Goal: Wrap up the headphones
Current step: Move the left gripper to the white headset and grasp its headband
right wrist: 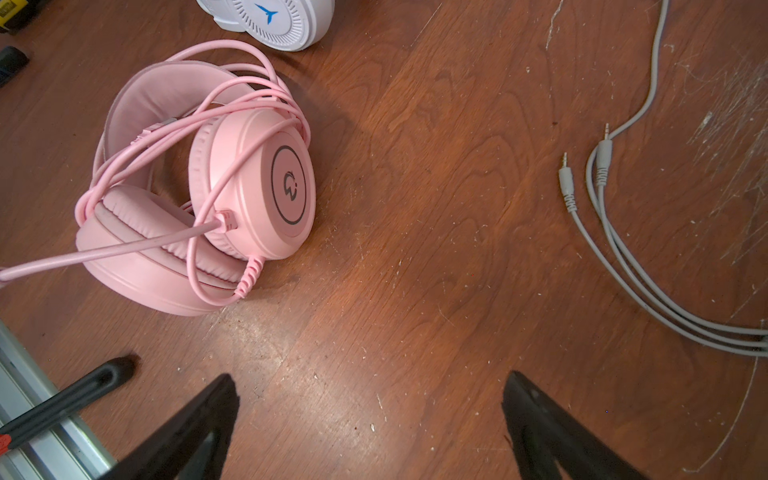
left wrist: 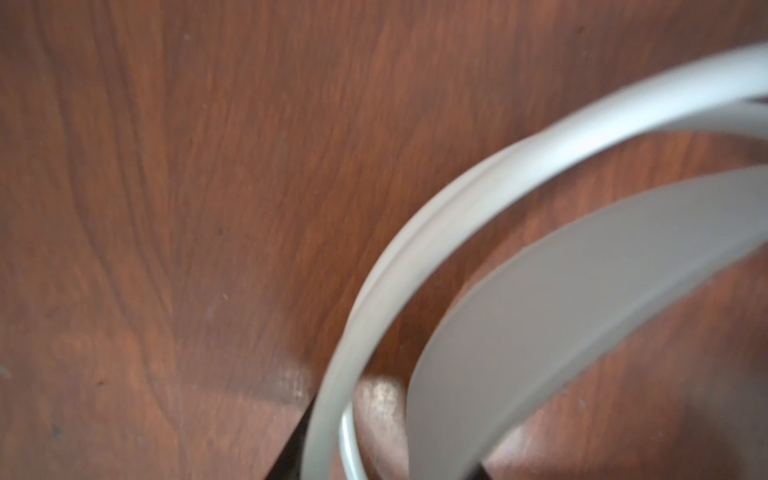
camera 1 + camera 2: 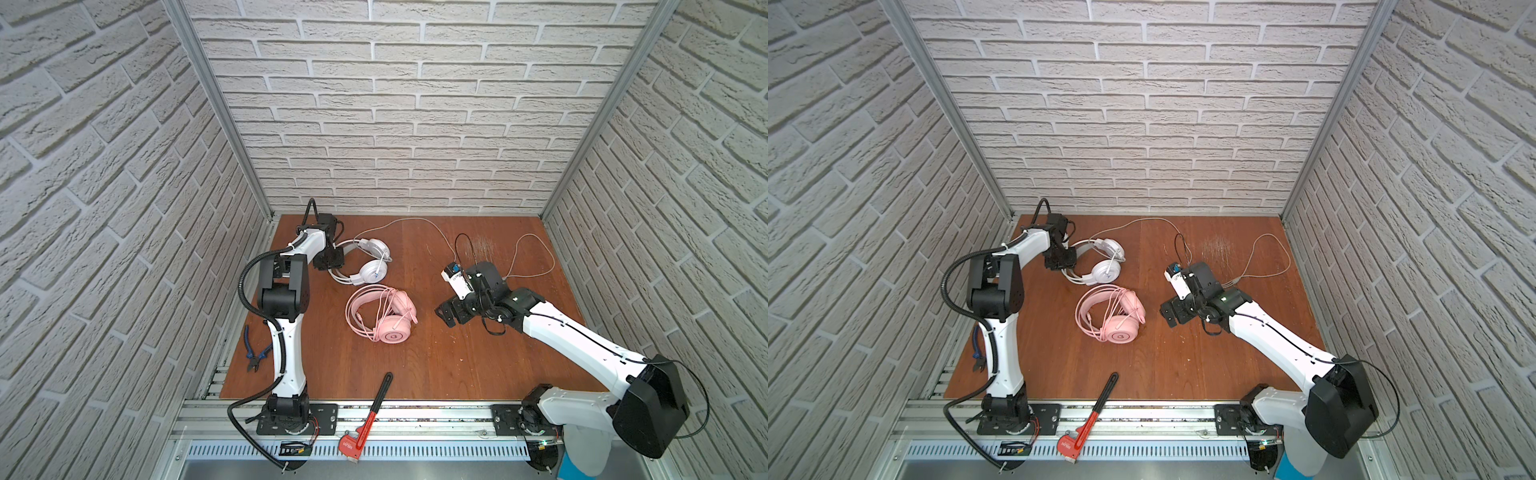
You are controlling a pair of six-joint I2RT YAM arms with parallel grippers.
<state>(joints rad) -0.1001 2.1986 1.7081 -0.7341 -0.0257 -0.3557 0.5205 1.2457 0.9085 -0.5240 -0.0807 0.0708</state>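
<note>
White plastic over-ear headset [image 3: 374, 272]: headband [image 2: 415, 249] lies between fingers of left gripper [image 3: 337, 254]; clamped or not, I can't tell. I judge the band stiff and light. Thin grey cable [image 1: 615, 249] limp, best pinched behind plugs [image 1: 566, 183], near right gripper [image 1: 365, 415], fingers spread.

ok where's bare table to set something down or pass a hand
Widest bare patch: table front, between pink headset, pipe wrench and right arm. A bare strip also runs between pink headset and open right gripper. Crowded: back left, left gripper at white headset; back right, grey cable loops.
</note>
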